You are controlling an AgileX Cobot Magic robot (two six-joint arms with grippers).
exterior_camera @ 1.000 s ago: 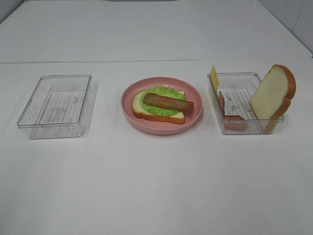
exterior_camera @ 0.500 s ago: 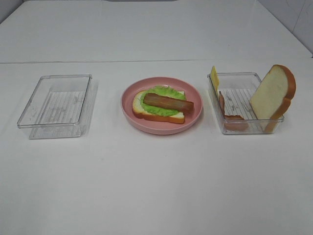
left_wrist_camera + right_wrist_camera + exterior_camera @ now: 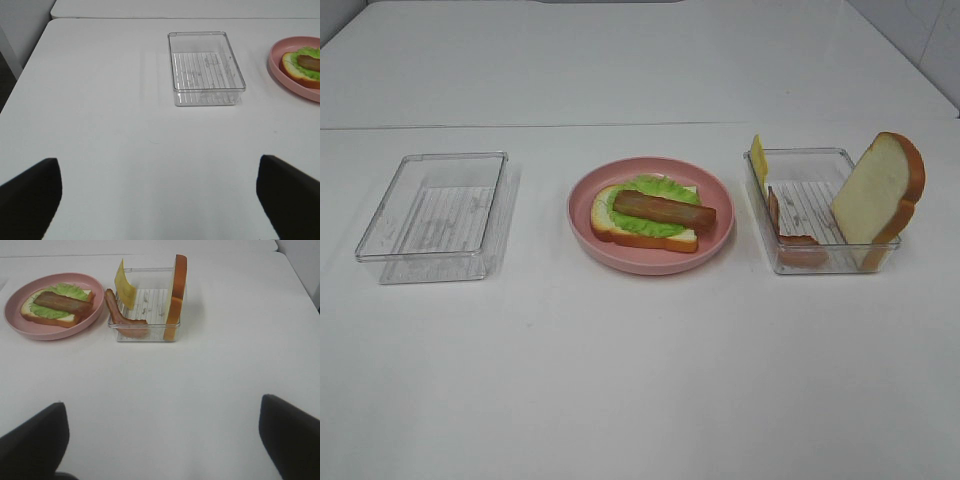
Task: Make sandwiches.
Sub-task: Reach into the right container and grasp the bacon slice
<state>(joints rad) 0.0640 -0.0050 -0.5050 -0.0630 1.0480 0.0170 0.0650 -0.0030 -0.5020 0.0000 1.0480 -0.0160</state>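
Nothing on the table has moved since a second ago; my left claw [image 3: 160,200] and right claw [image 3: 162,440] both hang spread apart, empty. The half-built sandwich [image 3: 645,216] sits on the pink plate [image 3: 720,238] mid-tabletop. By my judgement the cheese [image 3: 758,158] and the top bread slice [image 3: 875,190] are not yet added.

- The bench [image 3: 640,380] is looking smooth and matt.
- The plate [image 3: 650,265] is looking like smooth pink plastic.
- The left tray [image 3: 430,255] and right tray [image 3: 830,263] flanking the plate are gleaming as clear plastic.

Open table [image 3: 640,370] in front; tray [image 3: 832,268] wall and upright bread slice [image 3: 876,195] beside bacon [image 3: 798,246].
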